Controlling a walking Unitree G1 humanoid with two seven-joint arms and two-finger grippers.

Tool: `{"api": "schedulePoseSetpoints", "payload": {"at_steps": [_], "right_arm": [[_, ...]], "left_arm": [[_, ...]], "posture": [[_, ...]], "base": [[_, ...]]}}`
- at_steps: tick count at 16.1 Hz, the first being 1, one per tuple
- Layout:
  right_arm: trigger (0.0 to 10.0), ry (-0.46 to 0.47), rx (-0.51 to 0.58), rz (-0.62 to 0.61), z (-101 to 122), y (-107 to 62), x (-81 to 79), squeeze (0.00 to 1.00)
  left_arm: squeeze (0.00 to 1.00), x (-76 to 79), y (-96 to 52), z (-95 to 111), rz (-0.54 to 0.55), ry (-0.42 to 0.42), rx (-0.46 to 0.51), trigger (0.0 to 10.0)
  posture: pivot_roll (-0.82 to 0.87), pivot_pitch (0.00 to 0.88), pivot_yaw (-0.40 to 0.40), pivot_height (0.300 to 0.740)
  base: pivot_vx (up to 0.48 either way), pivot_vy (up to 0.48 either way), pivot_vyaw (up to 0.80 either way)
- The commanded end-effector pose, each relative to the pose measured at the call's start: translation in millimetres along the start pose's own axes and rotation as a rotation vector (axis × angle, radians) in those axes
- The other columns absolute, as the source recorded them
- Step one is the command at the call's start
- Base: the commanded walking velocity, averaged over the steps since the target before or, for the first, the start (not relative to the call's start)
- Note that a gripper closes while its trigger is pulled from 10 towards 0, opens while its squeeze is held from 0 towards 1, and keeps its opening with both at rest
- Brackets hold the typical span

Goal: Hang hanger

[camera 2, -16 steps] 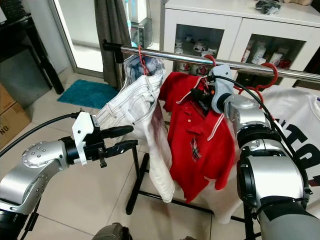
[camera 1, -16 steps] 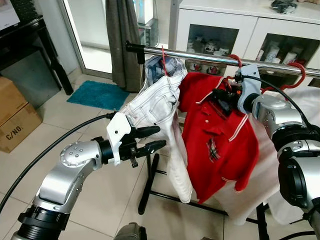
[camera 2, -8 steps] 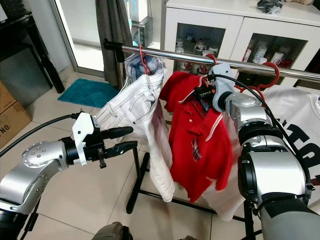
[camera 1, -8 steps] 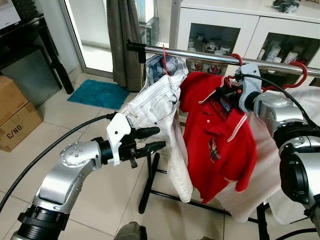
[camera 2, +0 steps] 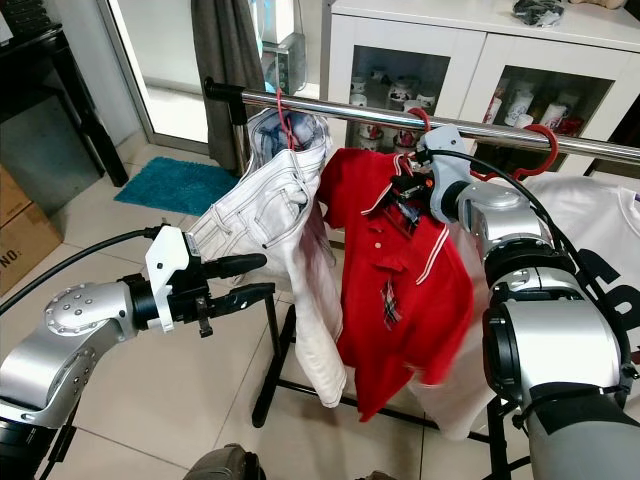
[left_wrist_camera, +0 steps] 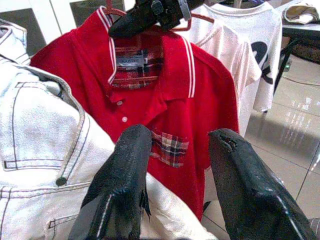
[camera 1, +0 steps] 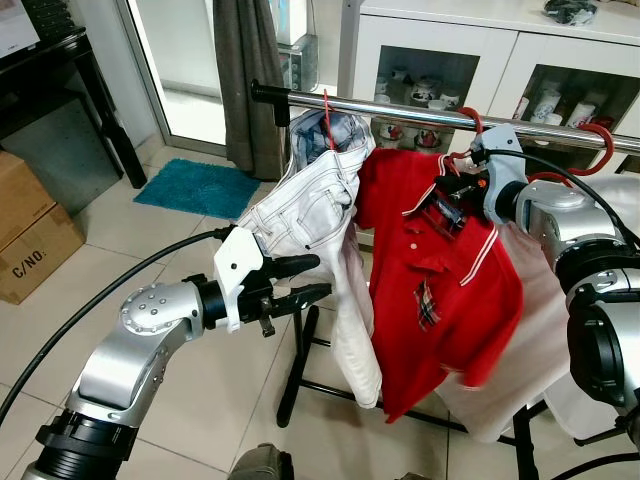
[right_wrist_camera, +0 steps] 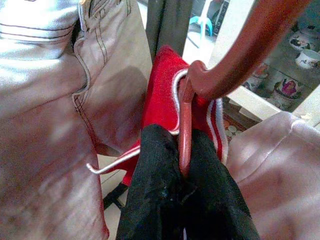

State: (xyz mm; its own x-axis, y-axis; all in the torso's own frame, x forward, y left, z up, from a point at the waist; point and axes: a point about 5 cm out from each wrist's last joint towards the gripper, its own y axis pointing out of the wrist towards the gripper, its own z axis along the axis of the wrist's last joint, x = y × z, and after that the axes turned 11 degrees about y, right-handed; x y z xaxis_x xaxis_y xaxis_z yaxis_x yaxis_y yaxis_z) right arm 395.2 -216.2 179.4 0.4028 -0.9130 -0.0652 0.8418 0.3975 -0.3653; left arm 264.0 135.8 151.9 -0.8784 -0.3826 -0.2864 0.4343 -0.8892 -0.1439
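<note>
right pincer point(camera 2: 408, 189) clamped on red plastic hanger point(right_wrist_camera: 186, 125), its hook at the shiny metal rail point(camera 1: 400, 108); red polo point(camera 1: 440, 290) has swung lower and right since a second ago. left pincer point(camera 1: 312, 279) fingers apart, empty, beside stiff white jeans point(camera 1: 318, 215).

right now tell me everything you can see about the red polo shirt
The red polo shirt looks like soft knit fabric, with white stripes along the collar and sleeve edges, white buttons, a plaid lining inside the collar and a plaid chest pocket. It hangs open-collared on a red hanger whose hook is over the steel rail. The right pincer is shut on the hanger at the neck. White jeans hang against one side, a white garment behind the other.
</note>
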Motion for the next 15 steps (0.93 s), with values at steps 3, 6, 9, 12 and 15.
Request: {"api": "schedulePoseSetpoints", "payload": {"at_steps": [3,6,9,12,15], "right_arm": [[0.0,-0.028,0.005,0.022,9,-1.0,-0.7,0.0],[0.0,-0.01,0.043,0.008,12,0.8,-2.8,0.0],[0.0,0.024,0.126,-0.018,11,0.8,-2.9,0.0],[0.0,0.04,0.185,-0.031,17,-2.5,-1.0,0.0],[0.0,0.051,0.247,-0.014,26,-10.5,0.0,0.0]], "left_arm": [[0.0,-2.4,1.5,0,-0.016,0.022,-0.013,10.0],[0.0,-3.9,2.1,-1,0.021,0.035,-0.026,10.0],[0.0,-8.0,4.9,-10,0.176,0.016,-0.076,10.0],[0.0,-8.3,4.5,-17,0.26,0.002,-0.106,10.0],[0.0,-6.5,4.1,-18,0.302,0.0,-0.098,10.0]], "posture": [[0.03,0.0,0.033,0.705],[0.03,0.0,0.026,0.705],[0.03,0.0,0.025,0.705],[0.03,0.0,0.026,0.705],[0.01,0.0,0.029,0.705]], "base": [[0.0,0.0,0.0],[0.0,0.0,0.0],[0.0,0.0,0.0],[0.0,0.0,0.0],[0.0,0.0,0.0]]}}
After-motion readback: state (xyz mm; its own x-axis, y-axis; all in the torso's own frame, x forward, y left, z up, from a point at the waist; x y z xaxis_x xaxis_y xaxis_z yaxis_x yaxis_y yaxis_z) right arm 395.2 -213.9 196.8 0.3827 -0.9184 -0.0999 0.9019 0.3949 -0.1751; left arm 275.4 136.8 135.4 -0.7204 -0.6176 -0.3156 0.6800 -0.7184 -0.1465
